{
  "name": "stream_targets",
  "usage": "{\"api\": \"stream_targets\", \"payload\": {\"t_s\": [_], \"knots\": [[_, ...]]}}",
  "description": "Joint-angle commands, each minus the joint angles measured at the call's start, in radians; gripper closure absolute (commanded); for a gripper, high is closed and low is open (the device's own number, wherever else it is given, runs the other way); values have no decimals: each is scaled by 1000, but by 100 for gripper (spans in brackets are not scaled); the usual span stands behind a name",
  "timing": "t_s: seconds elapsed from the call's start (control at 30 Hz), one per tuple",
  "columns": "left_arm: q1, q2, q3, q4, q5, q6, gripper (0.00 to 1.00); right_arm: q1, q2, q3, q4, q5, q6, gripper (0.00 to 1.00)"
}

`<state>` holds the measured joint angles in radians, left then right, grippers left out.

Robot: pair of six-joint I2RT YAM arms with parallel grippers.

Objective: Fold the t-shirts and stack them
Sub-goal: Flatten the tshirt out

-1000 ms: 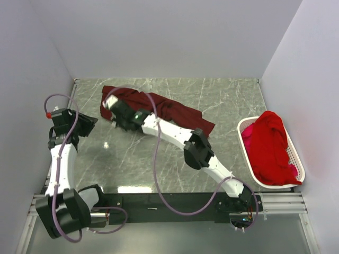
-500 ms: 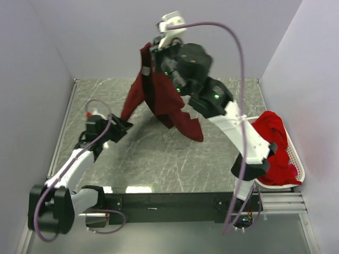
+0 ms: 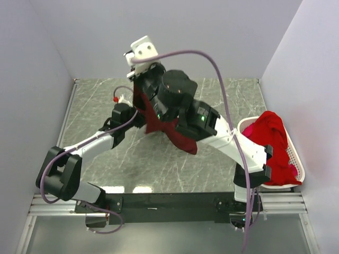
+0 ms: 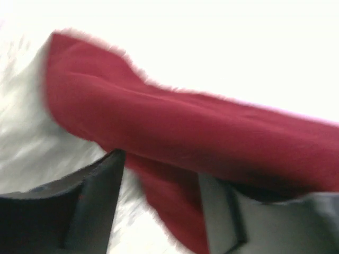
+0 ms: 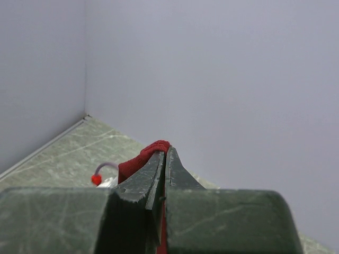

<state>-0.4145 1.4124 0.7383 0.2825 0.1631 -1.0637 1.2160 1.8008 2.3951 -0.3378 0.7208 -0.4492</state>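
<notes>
The right arm [image 3: 233, 140] is up high. Its right gripper [image 5: 164, 153] is squeezed tight, with the maroon t-shirt [image 5: 139, 160] pinched between the jaws. The left arm [image 3: 90, 145] stretches out low, and the left gripper [image 4: 161, 169] has its jaws wide apart.

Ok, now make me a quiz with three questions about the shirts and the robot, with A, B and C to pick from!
1. Where are the bright red shirts?
A) in the white basket
B) spread flat on the table
C) stuck on the wall

2. What colour is the hanging shirt?
A) blue
B) dark maroon
C) white

3. What are the right fingers doing?
A) standing wide open
B) resting on the basket
C) shut on the hanging shirt

Answers:
1 A: they are heaped in the basket at the right side of the table.
2 B: the cloth dangling from the high arm is dark maroon.
3 C: the right wrist view shows them pinched together with red cloth between them.
</notes>
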Motion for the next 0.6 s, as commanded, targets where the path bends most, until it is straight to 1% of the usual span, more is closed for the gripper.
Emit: {"api": "stream_targets", "payload": {"t_s": [0.0, 0.03, 0.07, 0.1, 0.17, 0.27, 0.33, 0.43, 0.5, 0.53, 0.57], "knots": [[-3, -7, 124, 119, -49, -7, 43, 75, -40, 35, 203, 107, -167, 100], [-4, -9, 140, 101, -57, -2, 53, 109, -35, 33, 229, 123, -224, 100], [-4, -21, 165, 93, -72, 2, 60, 126, -25, 33, 282, 134, -253, 100], [-6, -30, 171, 84, -85, 8, 78, 137, -17, 33, 304, 150, -299, 100], [-6, -70, 180, 64, -102, 10, 99, 163, -1, 35, 336, 160, -333, 100], [-4, -125, 203, 11, -160, 60, 99, 187, 15, 47, 400, 175, -378, 100], [2, -191, 216, -32, -245, 105, 100, 203, 26, 55, 425, 184, -407, 100], [13, -250, 283, -90, -280, 157, 99, 240, 41, 70, 476, 184, -451, 100], [19, -245, 383, -123, -275, 182, 100, 266, 51, 78, 531, 183, -482, 100], [19, -234, 424, -164, -269, 208, 99, 270, 58, 73, 558, 187, -523, 100], [20, -201, 514, -187, -252, 215, 99, 272, 60, 72, 609, 203, -542, 100]]}}
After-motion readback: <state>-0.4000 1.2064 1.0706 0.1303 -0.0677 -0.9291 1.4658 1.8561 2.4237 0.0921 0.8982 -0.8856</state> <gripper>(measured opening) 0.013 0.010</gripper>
